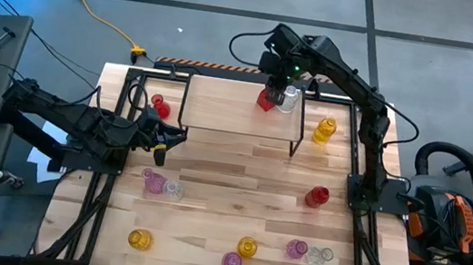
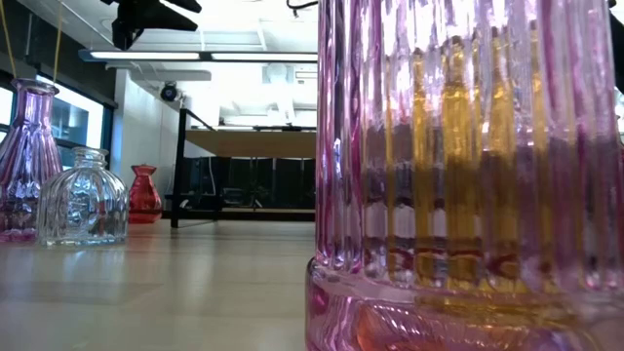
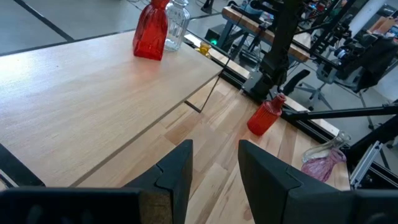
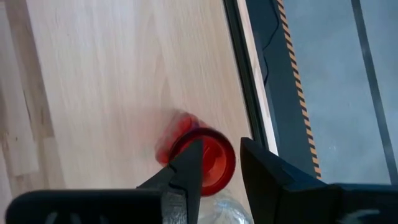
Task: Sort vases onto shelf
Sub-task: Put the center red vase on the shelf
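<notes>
Right gripper hanging right over the red vase on the shelf

The right gripper [image 4: 217,171] is hovering straight above a red vase [image 4: 204,160] that's standing on the shelf [image 1: 221,112] near its back edge, and its fingers [image 4: 186,171] are sitting slightly parted with the vase's mouth showing in the gap between them, not clamped on anything as far as I can see. A clear vase [image 1: 290,98] is standing just beside the red one, touching or nearly so. The left gripper [image 3: 214,165] is waiting off the shelf's left end, fingers a bit apart and holding nothing, pointing across the shelf top. The rest of the vases are standing scattered on the table [image 1: 223,231], well apart from both grippers.
</notes>
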### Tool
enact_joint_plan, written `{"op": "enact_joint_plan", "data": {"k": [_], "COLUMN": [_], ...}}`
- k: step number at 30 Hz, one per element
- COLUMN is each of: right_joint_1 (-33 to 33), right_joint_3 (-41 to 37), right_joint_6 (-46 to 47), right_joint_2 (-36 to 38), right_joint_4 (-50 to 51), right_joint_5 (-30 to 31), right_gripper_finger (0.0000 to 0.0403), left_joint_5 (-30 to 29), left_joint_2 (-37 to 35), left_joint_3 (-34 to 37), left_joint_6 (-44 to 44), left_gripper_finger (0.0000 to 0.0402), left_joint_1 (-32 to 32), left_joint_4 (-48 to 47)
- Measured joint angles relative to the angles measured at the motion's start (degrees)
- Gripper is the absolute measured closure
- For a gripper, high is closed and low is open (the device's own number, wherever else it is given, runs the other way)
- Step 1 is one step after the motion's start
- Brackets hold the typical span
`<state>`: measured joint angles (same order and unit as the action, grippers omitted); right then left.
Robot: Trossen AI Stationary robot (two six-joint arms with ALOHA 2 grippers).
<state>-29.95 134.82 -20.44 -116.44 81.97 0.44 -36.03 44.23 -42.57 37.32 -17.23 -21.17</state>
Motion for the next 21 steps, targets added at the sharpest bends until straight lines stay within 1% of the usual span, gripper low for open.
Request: {"op": "enact_joint_plan", "data": {"k": [4,12,21], "right_joint_1": [0.00,-0.02,-0.02], "right_joint_3": [0.00,0.17,0.22], "right_joint_6": [0.01,0.18,1.52], "right_joint_2": [0.00,-1.94,-2.16], "right_joint_4": [1.16,-0.06,-1.44], "right_joint_5": [0.01,-0.04,-0.31], "right_gripper_finger": [0.0316,0.0316,0.0316], "left_joint_5": [0.00,0.00,0.02], "left_joint_2": [0.00,0.00,0.01], "left_joint_3": [0.00,0.00,0.00], "left_joint_6": [0.00,0.00,0.00], "left_gripper_finger": [0.0282,0.0282,0.0282], "left_joint_1": [0.01,0.02,0.00], "left_joint_4": [-0.02,-0.04,-0.29]}}
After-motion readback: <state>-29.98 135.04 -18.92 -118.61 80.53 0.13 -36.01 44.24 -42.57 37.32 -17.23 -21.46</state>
